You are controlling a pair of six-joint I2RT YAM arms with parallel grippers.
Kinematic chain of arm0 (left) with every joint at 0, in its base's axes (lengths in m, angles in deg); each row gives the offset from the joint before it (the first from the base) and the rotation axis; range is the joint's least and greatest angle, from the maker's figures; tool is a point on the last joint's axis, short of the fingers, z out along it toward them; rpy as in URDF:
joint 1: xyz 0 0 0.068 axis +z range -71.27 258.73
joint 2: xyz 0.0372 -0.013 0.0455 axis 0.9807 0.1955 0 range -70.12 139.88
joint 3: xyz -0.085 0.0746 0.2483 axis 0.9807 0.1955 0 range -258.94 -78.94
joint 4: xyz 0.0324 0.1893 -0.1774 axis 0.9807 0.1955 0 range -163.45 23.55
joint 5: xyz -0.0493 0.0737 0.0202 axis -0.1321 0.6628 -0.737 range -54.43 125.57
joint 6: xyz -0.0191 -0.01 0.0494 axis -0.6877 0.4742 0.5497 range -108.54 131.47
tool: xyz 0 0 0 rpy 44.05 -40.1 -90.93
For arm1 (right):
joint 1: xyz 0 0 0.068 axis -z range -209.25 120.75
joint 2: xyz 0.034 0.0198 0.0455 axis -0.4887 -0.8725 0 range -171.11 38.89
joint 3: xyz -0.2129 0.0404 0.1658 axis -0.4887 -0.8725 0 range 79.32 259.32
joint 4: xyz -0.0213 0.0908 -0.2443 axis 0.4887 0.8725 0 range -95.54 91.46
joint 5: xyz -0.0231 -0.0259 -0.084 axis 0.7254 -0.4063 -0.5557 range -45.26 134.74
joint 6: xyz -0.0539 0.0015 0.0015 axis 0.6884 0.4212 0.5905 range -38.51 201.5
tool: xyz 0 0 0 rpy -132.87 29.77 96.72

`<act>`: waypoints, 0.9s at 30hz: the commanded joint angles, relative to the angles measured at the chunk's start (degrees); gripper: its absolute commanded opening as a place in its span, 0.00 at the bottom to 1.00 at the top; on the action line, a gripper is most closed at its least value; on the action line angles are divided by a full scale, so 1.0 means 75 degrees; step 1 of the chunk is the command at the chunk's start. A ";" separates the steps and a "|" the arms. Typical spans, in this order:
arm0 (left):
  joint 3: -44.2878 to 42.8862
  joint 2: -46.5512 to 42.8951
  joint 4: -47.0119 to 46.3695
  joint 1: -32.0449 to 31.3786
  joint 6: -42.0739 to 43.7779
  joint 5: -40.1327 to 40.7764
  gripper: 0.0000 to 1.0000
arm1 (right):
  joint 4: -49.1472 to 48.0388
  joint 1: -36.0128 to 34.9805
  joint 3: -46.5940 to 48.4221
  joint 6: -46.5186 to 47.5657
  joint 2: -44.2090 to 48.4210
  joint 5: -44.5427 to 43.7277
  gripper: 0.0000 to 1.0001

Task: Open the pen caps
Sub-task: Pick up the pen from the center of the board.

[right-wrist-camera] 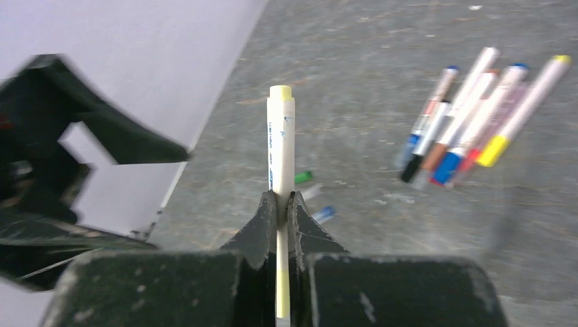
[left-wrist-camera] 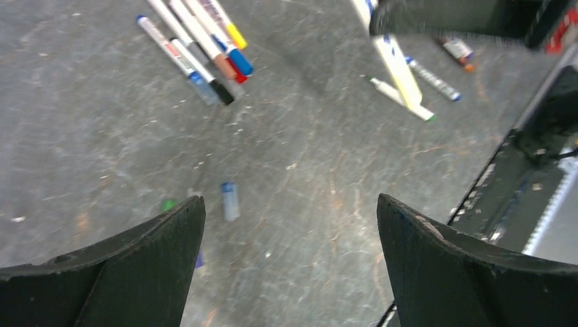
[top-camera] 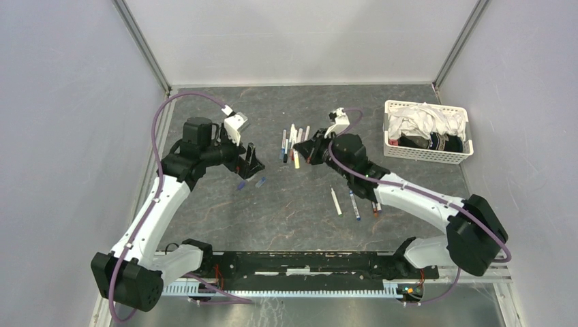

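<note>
Currently clamping a yellow pen (right-wrist-camera: pixel 281 136) in the fully closed right gripper (right-wrist-camera: pixel 279 197), above the table (top-camera: pixel 286 218); holding the left gripper (left-wrist-camera: pixel 290 201) spread wide and empty. Judging the task partly done: noting loose pen caps (left-wrist-camera: pixel 230 201) beneath the left gripper, with bundled pens (right-wrist-camera: pixel 470 109) left to open. Failing, through blur, to resolve the held pen's cap.

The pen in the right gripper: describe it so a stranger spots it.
Find the right gripper, beside the bunch of pens on the grey table. Its jaws are shut on one white pen sticking out on both sides. It alone is held, one end pale yellow.
</note>
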 commanded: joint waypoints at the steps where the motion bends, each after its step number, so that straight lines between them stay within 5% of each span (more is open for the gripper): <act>1: 0.0199 -0.0002 -0.1266 0.0020 -0.1390 -0.1385 1.00 | -0.1287 -0.0857 -0.0149 -0.0600 0.0367 -0.1249 0.00; 13: 0.0186 0.0412 -0.1621 -0.0057 -0.2004 -0.2986 0.96 | -0.1891 -0.1980 0.0249 -0.0769 0.0185 -0.2528 0.00; 27: 0.0057 0.1084 -0.1634 -0.0606 -0.1919 -0.3659 0.64 | -0.2111 -0.2279 0.0314 -0.0649 -0.0011 -0.2856 0.00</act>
